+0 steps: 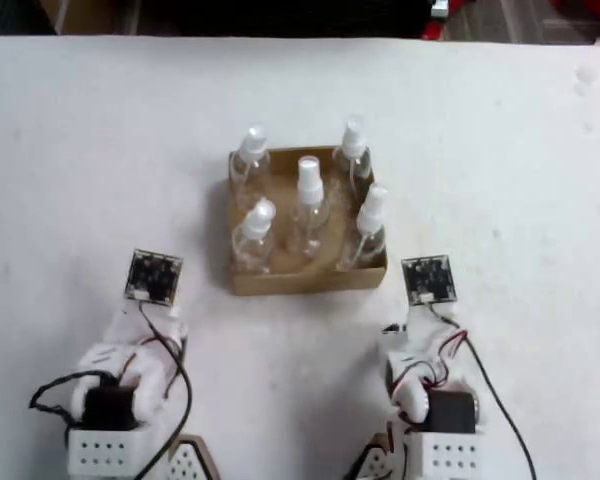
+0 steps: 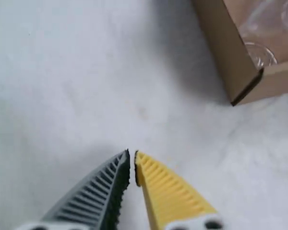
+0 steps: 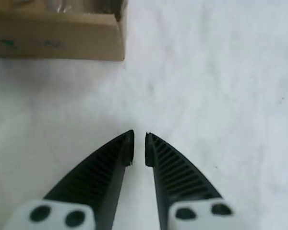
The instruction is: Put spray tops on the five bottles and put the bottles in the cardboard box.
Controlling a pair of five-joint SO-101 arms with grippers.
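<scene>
In the cardboard box (image 1: pixel 300 281) we see all five bottles (image 1: pixel 309 208) capped.
Left tool (image 2: pixel 132 167) and right tool (image 3: pixel 139 148) sit closed, empty, near it: job seemingly done.

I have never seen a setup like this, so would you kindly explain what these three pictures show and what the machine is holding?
These are two small robot arms side by side at a white table. The high view looks down from a fixed camera; the arms sit at its bottom edge. The other two pictures come from a camera on each arm's wrist, looking along its hand. The left hand, with one grey and one yellow finger, and the black-fingered right hand are both shut and hold nothing. Ahead of them stands a brown cardboard box holding five clear plastic bottles upright, each with a white spray top.
</scene>
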